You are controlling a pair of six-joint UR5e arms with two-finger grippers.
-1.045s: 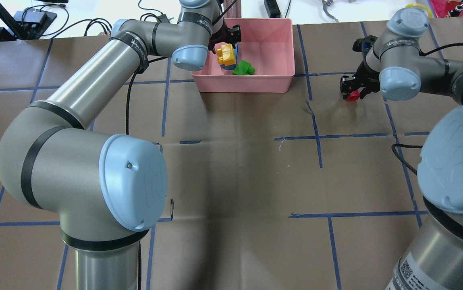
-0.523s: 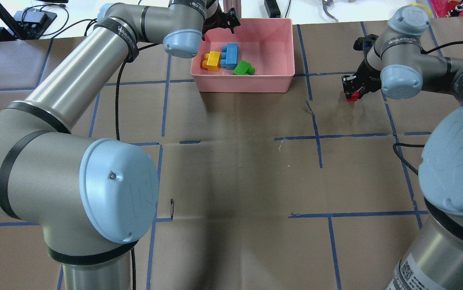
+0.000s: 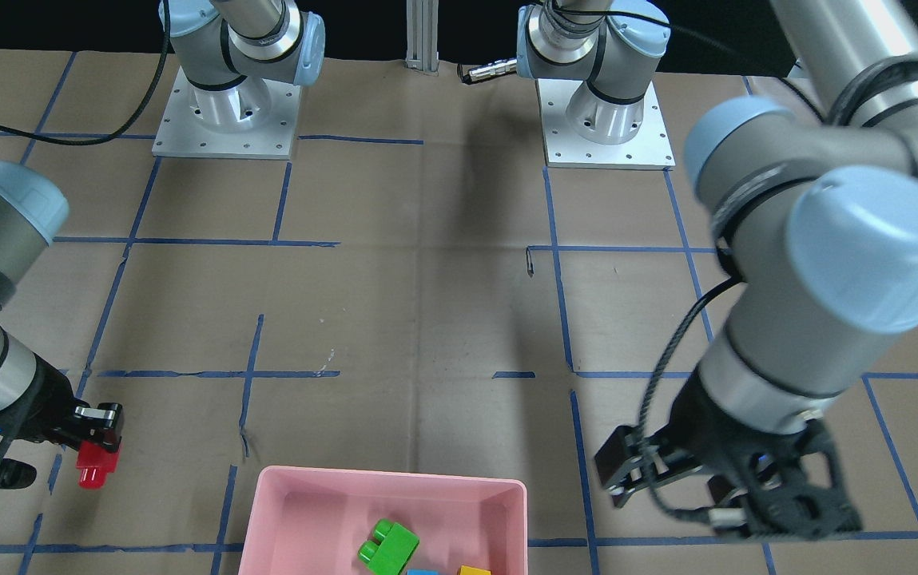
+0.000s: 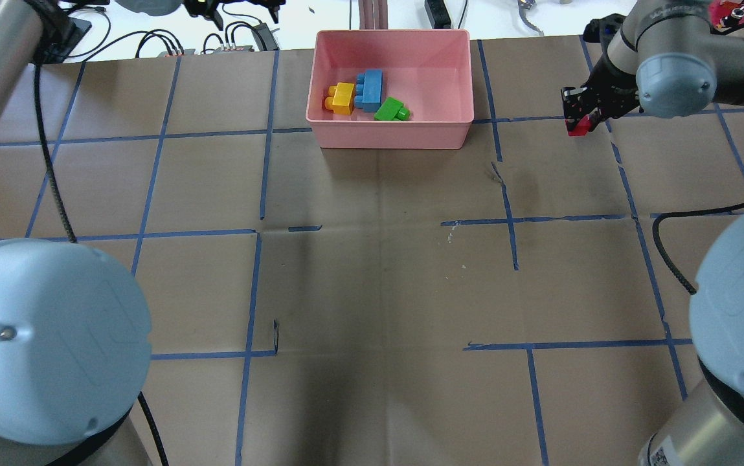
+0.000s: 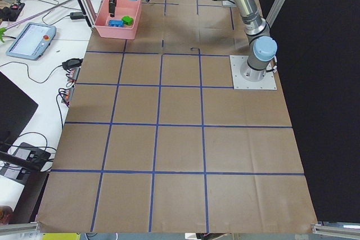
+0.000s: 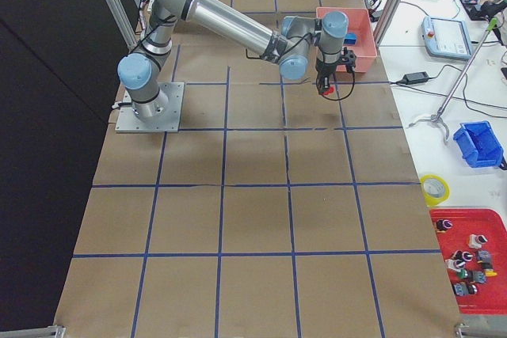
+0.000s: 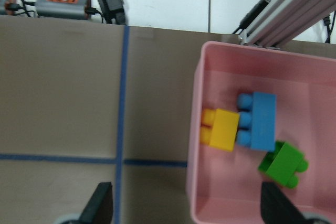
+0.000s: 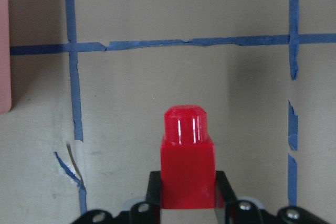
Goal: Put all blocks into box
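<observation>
Brown paper table (image 4: 378, 272), gridded in blue tape, cables and gear beyond its 12 o'clock edge. Toward 12 o'clock in the overhead view, the pink box (image 4: 390, 137). Raised near its 9 o'clock wall, the left gripper (image 7: 189, 211), fingers spread wide, empty. Well apart at 3 o'clock from the box, the right gripper (image 4: 577, 120), narrowed onto the smallest brick. Inside the box, toward its 9 o'clock side: blue block (image 4: 369, 89), yellow block (image 4: 343, 98) touching at its 9 o'clock, green block (image 4: 390, 109) just beside at 4 o'clock. Lastly the red block (image 8: 188, 166), pinched at its base, seemingly off the paper. Three of four in, by this reckoning; remains only to carry red toward 9 o'clock and release over the box.
</observation>
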